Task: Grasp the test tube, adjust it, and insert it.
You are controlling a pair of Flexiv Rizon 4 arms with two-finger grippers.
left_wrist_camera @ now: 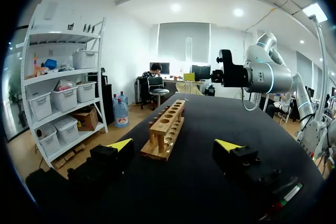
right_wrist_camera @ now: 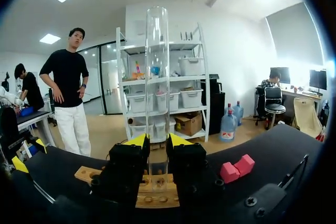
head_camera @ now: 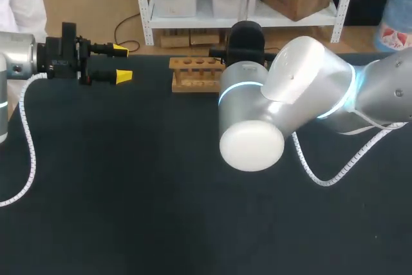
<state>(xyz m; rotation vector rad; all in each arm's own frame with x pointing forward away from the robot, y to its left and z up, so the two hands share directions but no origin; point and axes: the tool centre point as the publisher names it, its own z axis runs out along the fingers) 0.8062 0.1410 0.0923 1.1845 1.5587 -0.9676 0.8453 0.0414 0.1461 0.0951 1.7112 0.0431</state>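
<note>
Your R gripper is clamped on the test tube near its lower end. The tube's upright, w/ most of it sticking up past the fingers. It hangs over the wooden rack, which sits at the far edge of the bench, approx midway along. The L gripper has its fingers wide apart w/ nothing in them, near the far-left corner, well apart from the rack. The tube's clear; can't tell glass vs plastic. Prob light, stiff, slick & breakable. Go modest on squeeze: too hard may crack it, too soft & it slips. A low hold suits steering, but check it leaves enough end free for a hole.
</note>
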